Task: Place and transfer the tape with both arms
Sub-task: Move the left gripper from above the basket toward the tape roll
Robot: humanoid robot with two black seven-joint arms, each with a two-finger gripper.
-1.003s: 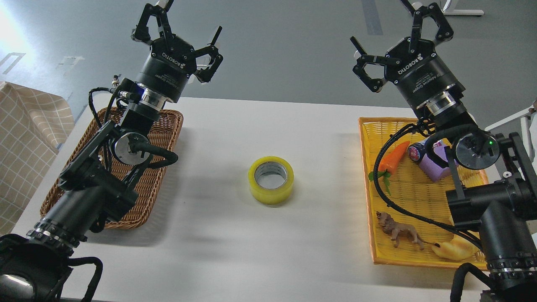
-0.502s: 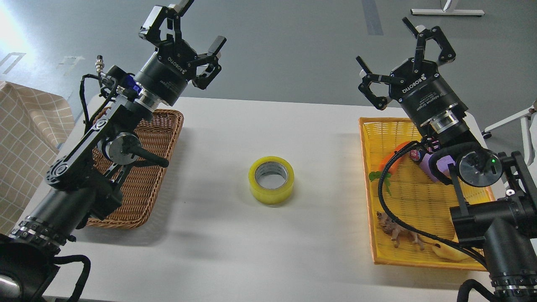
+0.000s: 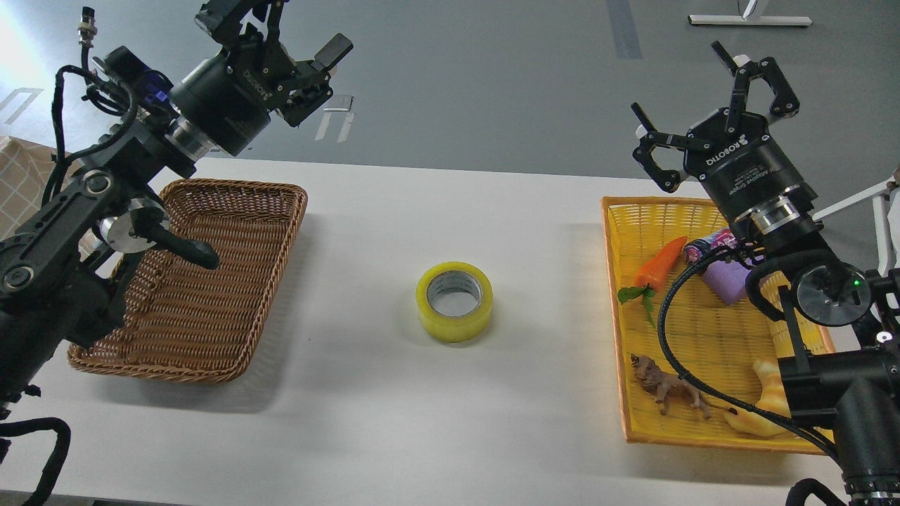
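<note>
The tape, a yellow translucent roll with a grey-white core, lies flat on the white table near its middle, touched by nothing. My left gripper is open and empty, raised high beyond the table's far left edge, above the brown basket. My right gripper is open and empty, raised above the far end of the yellow tray. Both grippers are well away from the tape.
An empty brown wicker basket stands at the left. A yellow tray at the right holds a toy carrot, a purple container, a toy lion and a yellow croissant toy.
My left arm has swung up and to the left, uncovering the brown basket. My right arm has moved right and slightly down. The tape has not moved.
</note>
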